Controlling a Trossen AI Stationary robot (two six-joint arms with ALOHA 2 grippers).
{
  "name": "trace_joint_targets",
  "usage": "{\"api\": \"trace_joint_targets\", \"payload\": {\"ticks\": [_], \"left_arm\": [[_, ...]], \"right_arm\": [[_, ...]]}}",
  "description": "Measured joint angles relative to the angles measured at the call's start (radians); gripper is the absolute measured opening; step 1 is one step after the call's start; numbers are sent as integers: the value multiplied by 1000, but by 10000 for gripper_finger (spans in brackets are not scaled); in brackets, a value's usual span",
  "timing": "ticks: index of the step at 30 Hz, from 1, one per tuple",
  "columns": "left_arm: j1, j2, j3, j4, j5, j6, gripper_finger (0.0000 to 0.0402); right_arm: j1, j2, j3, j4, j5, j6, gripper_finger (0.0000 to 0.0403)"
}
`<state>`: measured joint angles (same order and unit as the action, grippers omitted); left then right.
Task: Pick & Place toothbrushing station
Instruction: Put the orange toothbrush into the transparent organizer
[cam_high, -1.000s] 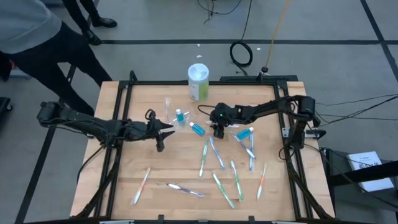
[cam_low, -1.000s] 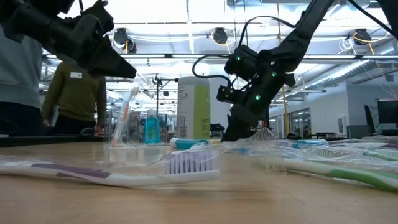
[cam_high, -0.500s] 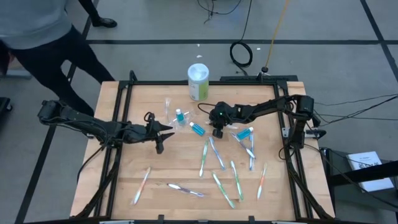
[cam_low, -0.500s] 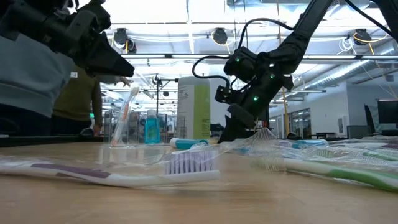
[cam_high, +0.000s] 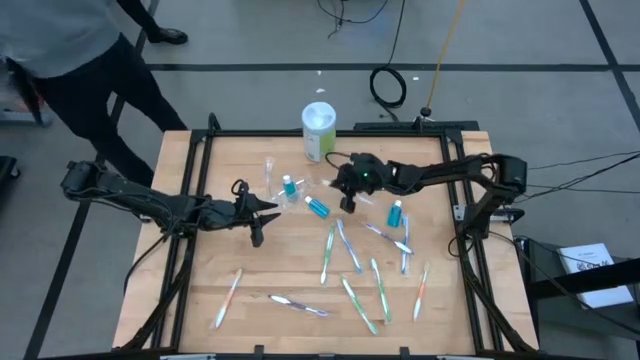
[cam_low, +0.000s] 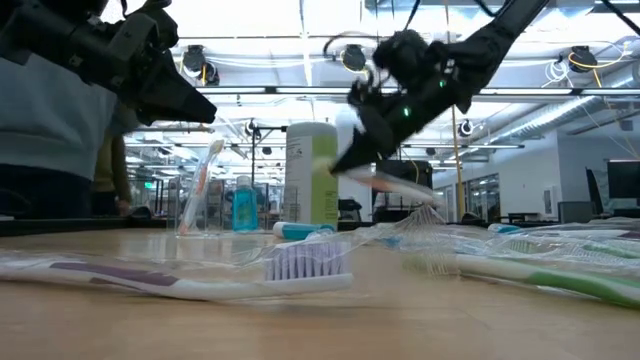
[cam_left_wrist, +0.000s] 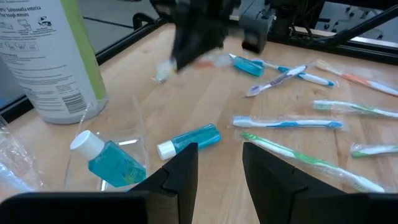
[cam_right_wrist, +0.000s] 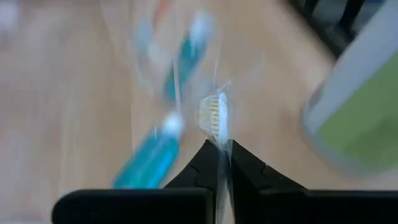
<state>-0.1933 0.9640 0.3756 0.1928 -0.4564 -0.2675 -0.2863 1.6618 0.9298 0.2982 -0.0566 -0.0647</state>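
My right gripper (cam_high: 345, 196) hangs above the table's middle, near the green-and-white canister (cam_high: 319, 131). It is shut on a pale toothbrush in a clear wrapper (cam_right_wrist: 213, 116). My left gripper (cam_high: 270, 207) waits open above the left half of the table, touching nothing. A clear plastic container (cam_high: 269, 172) stands at the far middle with one toothbrush upright in it. Beside it are a blue bottle (cam_high: 290, 185) and a blue tube (cam_high: 317, 207). Another blue tube (cam_high: 394, 213) lies farther right. Several toothbrushes (cam_high: 348, 248) lie flat on the near half. My right gripper pinches the wrapped toothbrush just behind its bristle head (cam_right_wrist: 214, 132) between its two fingertips. The head sticks out past the fingers. The fingers slant downward. The toothbrush (cam_low: 392, 183) is lifted clear of the table and tilted, its handle trailing lower.
The tall canister (cam_low: 312, 175) stands at the far middle, close to my right gripper. A person (cam_high: 70, 45) stands beyond the table's far left corner. Bare wood (cam_high: 260, 265) shows at the near left, around two stray toothbrushes (cam_high: 228, 297).
My right gripper has shut on a toothbrush lying at the table's middle. It has then risen and gone a little toward the far left, nearer the canister, lifting the toothbrush clear. The blue tube to its right has turned about on the table.
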Motion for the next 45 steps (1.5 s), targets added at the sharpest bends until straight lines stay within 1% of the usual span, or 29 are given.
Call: {"api": "trace_joint_targets", "payload": {"ticks": [4, 6, 9, 12, 17, 22, 24, 28, 40, 43, 45], "left_arm": [[-1, 0, 0, 2, -8, -7, 131], [-5, 0, 0, 3, -13, -2, 131], [-11, 0, 0, 3, -15, 3, 131], [-12, 0, 0, 3, -15, 2, 131], [-12, 0, 0, 6, -16, 2, 131], [-12, 0, 0, 6, -16, 2, 131], [-12, 0, 0, 6, -16, 2, 131], [-11, 0, 0, 10, -16, 2, 131], [-11, 0, 0, 20, -16, 5, 131], [-11, 0, 0, 20, -16, 11, 131], [-11, 0, 0, 19, -16, 11, 131]], "right_arm": [[0, -23, 1, 140, -1, 0, 11], [1, -19, 0, 198, -32, 0, 10], [7, -13, 1, 340, -73, 4, 8], [17, 6, 1, 462, -76, 8, 8], [34, 53, 1, 705, -75, 3, 9], [41, 141, 3, 907, -70, 3, 10], [41, 176, 22, 971, -42, 2, 10], [34, 248, 80, 984, 2, 0, 10], [-2, 468, 371, 985, 5, 0, 11], [-3, 512, 412, 982, 8, 0, 11], [-4, 538, 422, 981, 34, 0, 11]]}}
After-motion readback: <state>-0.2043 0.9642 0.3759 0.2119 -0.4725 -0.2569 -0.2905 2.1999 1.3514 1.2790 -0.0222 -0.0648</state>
